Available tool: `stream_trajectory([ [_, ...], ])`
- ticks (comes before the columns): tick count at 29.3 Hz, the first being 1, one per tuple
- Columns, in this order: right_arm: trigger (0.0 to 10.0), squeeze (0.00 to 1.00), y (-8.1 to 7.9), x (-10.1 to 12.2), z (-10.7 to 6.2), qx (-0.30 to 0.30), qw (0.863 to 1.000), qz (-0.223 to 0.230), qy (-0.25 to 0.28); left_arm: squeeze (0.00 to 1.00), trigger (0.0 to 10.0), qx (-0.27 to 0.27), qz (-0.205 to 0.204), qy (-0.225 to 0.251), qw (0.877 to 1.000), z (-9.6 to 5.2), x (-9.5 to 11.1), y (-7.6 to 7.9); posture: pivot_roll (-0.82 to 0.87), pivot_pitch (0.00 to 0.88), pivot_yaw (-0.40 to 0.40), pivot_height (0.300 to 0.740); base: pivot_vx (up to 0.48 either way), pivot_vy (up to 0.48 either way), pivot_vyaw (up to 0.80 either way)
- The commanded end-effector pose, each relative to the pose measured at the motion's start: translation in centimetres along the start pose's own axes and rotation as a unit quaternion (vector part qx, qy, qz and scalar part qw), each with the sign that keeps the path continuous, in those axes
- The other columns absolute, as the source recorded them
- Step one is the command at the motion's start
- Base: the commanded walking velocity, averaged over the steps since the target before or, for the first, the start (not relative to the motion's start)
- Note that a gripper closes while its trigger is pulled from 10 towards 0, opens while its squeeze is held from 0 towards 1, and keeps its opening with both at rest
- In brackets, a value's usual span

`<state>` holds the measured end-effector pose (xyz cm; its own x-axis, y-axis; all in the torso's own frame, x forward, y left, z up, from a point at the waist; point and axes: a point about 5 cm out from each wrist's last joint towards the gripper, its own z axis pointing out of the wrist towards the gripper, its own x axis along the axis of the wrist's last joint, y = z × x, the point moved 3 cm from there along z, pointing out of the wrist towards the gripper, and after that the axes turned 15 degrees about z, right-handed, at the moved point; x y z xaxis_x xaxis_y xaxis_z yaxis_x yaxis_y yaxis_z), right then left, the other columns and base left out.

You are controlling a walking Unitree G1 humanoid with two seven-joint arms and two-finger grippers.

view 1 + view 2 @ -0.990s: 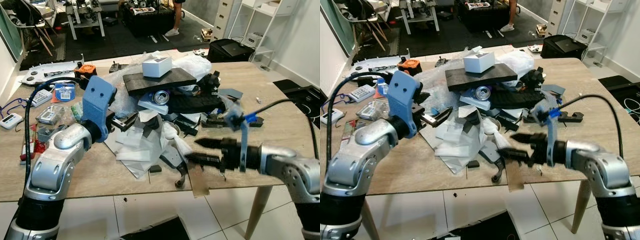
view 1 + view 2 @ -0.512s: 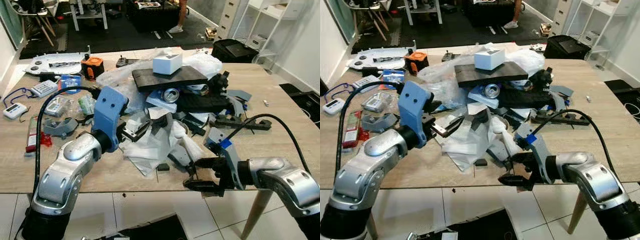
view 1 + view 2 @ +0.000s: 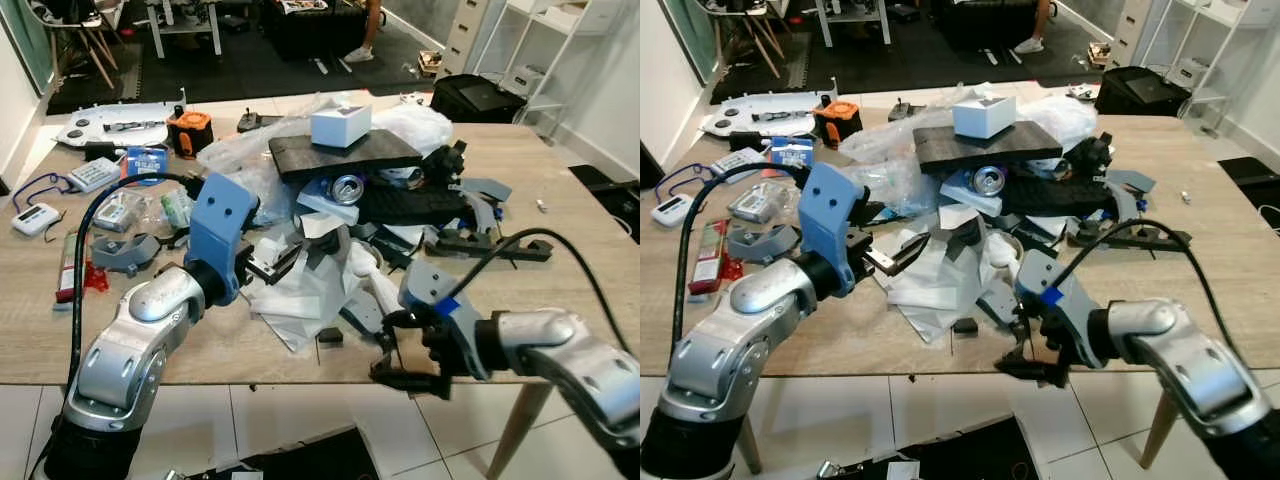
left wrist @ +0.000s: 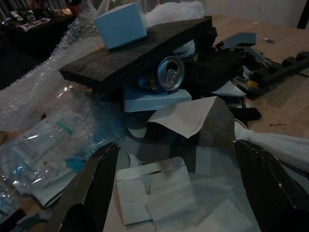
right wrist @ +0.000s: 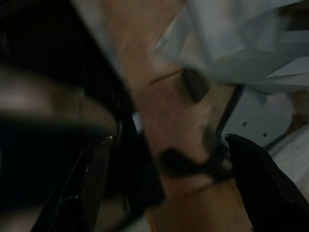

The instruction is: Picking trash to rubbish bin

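At the near edge of the table (image 3: 200, 345), reaching low with the right gripper (image 3: 398, 350) toward a dark curved scrap (image 5: 181, 164) lying on the wood. Fingers spread wide, one above the edge and one below it, gripping nothing. Seen along the right wrist, sits between the two fingers but not touched by either; too blurred to say what it is made of.

Over to the left, holding the left gripper (image 3: 272, 268) just above the white paper heap (image 3: 300, 300), fingers wide apart as well, empty. Beyond it, looking along the left wrist: a drink can (image 4: 169, 73) wedged under a black foam slab (image 4: 140, 50), with a white box (image 4: 120, 24) on top. Plenty of trash, then, all of it on the table.

Judged as the grasp step of one pick, approach nearly done, closing not yet begun. Next calls for easing the right fingers in around the scrap, shutting on it firmly, then lifting clear without dragging the paper heap off the edge. After that, carrying to the bin. Below the table edge, a dark shape on the floor (image 3: 300, 460), possibly the bin; cannot tell.
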<state>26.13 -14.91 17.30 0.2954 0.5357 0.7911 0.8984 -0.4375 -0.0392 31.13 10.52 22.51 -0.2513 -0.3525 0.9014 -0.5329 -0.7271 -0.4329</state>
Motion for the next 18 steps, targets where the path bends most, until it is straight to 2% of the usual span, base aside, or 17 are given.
stream_trajectory([
  [1, 10.0, 1.00, -0.8, -0.4, 0.4, 0.017, 0.999, -0.025, -0.018, 0.00, 10.0, -0.004, 0.009, -0.003, 1.000, 0.0, 0.0, 0.0, 0.18, 0.098, 0.027, 0.740, 0.000, 0.000, 0.00],
  [10, 10.0, 1.00, 0.2, -1.0, 1.3, -0.025, 0.997, -0.068, -0.029, 0.00, 10.0, -0.002, 0.010, -0.005, 1.000, 0.0, 0.0, 0.1, 0.18, 0.097, 0.024, 0.740, 0.000, 0.000, 0.00],
  [18, 10.0, 1.00, 0.7, -1.7, 1.6, -0.034, 0.993, -0.097, -0.049, 0.00, 10.0, -0.002, 0.012, -0.006, 1.000, 0.0, 0.0, 0.0, 0.18, 0.099, 0.025, 0.740, 0.000, 0.000, 0.00],
])
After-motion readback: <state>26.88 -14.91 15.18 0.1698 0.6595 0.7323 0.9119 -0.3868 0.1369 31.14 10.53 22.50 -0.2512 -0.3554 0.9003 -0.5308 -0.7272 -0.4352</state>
